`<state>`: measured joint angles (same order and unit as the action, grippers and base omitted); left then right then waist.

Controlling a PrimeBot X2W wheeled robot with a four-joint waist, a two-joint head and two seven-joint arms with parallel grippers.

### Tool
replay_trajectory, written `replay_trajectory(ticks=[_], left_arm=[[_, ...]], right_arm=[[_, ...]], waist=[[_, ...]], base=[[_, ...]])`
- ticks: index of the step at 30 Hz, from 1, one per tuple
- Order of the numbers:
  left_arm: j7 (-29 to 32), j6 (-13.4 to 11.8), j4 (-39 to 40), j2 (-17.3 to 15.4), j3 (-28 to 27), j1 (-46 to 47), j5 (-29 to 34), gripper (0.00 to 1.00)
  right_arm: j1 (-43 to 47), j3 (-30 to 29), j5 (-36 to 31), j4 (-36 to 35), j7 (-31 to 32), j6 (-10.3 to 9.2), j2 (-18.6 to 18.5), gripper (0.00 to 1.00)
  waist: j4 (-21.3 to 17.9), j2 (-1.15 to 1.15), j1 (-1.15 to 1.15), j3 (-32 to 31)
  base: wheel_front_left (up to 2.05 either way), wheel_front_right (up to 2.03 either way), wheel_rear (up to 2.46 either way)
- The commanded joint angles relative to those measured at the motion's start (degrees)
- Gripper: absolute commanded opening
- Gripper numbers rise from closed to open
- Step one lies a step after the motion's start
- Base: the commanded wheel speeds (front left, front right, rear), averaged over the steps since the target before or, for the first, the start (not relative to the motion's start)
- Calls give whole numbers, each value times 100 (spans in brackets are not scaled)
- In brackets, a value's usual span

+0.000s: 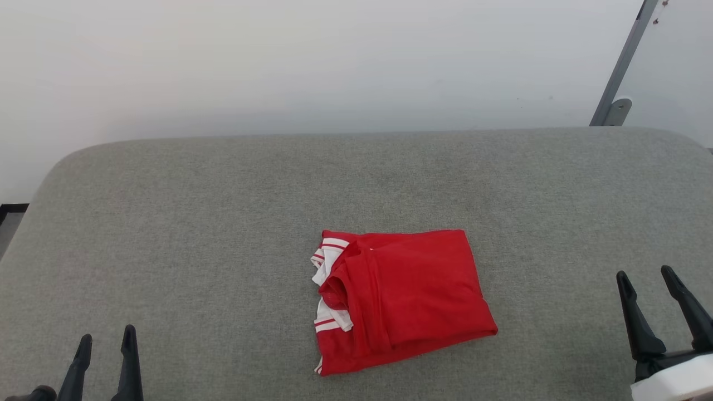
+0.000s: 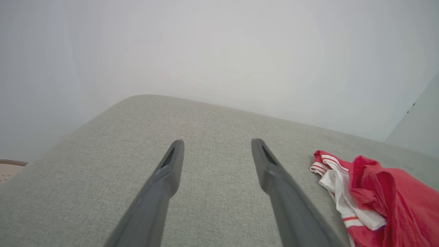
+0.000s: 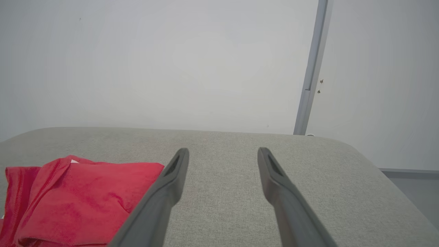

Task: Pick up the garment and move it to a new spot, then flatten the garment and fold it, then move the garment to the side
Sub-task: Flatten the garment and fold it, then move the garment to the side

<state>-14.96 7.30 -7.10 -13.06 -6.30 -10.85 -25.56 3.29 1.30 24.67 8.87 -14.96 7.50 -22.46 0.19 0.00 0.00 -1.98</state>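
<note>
A wide grey fabric surface [image 1: 223, 211] with rounded far corners fills the lower part of the head view, with a plain pale wall [image 1: 312, 61] behind it.

At the lower left, the left gripper [image 1: 107, 334] hovers over the near edge of the surface. Its two dark fingers point away from the robot, stand apart with a clear gap between them, and hold nothing. The left wrist view shows bare grey fabric between the two fingers.

Near the middle, a little toward the right and close to the near edge, lies the garment [image 1: 401, 298]. It is folded into a compact, roughly rectangular bundle that rests flat on the surface with plain red cloth on top. A white sleeve [image 1: 328, 262] with red stripes pokes out along the bundle's left edge, beside a rolled red neck opening. The bundle is slightly skewed, and its right edge slants toward the lower right. Neither gripper touches it, and both are well apart from it.

At the lower right, the right gripper [image 1: 645, 273] hovers above the surface on a pale wrist. Its fingers are also spread and hold nothing.

At the far upper right, a slim grey metal post [image 1: 621, 61] leans against the wall behind the surface.
</note>
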Motion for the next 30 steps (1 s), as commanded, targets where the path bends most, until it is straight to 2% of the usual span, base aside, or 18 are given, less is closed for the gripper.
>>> replay_trajectory(ticks=[1, 21, 25, 30], left_arm=[[-29, 12, 15, -17, 4, -26, -51, 100], [-29, 13, 90, -34, 253, 34, 10, 100], [-29, 13, 110, -53, 298, 82, -18, 100], [-29, 13, 124, -48, 358, 98, -22, 100]], right_arm=[[72, -38, -33, -33, -23, -1, 25, 100], [138, 54, 39, 97, -23, -1, 105, 100], [-23, 324, 191, 263, -23, -1, 7, 100], [-339, 982, 519, 620, 19, -2, -265, 100]], waist=[[8, 0, 0, -5], [124, 0, 0, -30], [210, 0, 0, 7], [336, 0, 0, 55]], base=[[0, 0, 0], [0, 0, 0], [0, 0, 0], [0, 0, 0]])
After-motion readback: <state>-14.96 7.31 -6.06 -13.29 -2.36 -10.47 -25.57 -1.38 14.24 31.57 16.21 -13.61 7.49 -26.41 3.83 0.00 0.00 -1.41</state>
